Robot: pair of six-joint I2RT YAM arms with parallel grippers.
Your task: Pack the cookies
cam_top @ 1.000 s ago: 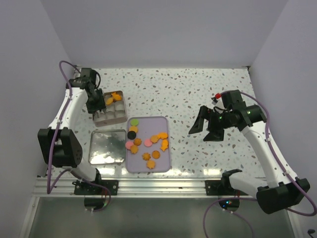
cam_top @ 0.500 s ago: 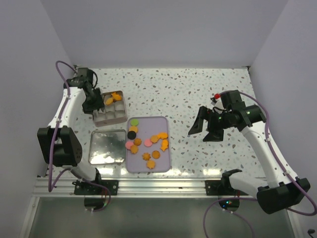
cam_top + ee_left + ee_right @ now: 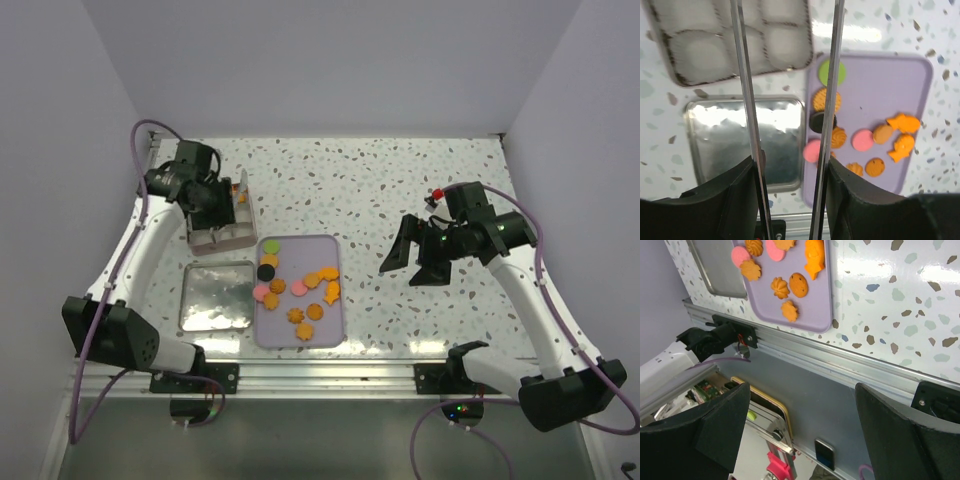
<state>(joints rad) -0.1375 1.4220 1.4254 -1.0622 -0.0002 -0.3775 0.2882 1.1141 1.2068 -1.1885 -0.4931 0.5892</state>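
Observation:
The cookies lie loose on a purple tray: orange rounds, flowers and fish, pinks, one green, one black. They also show in the left wrist view and the right wrist view. A compartmented tin stands behind the tray; the left arm hides most of it. My left gripper hovers over the tin, part open, holding metal tongs. The tong blades stand apart with nothing between them, reaching towards the back of the tin. My right gripper is open and empty, right of the tray.
A shiny tin lid lies left of the tray, in front of the tin; it also shows in the left wrist view. An aluminium rail runs along the table's near edge. White walls close the left, back and right.
My left arm has swung right and turned, so its wrist now covers the tin and the orange cookies in it. The right arm has not moved.

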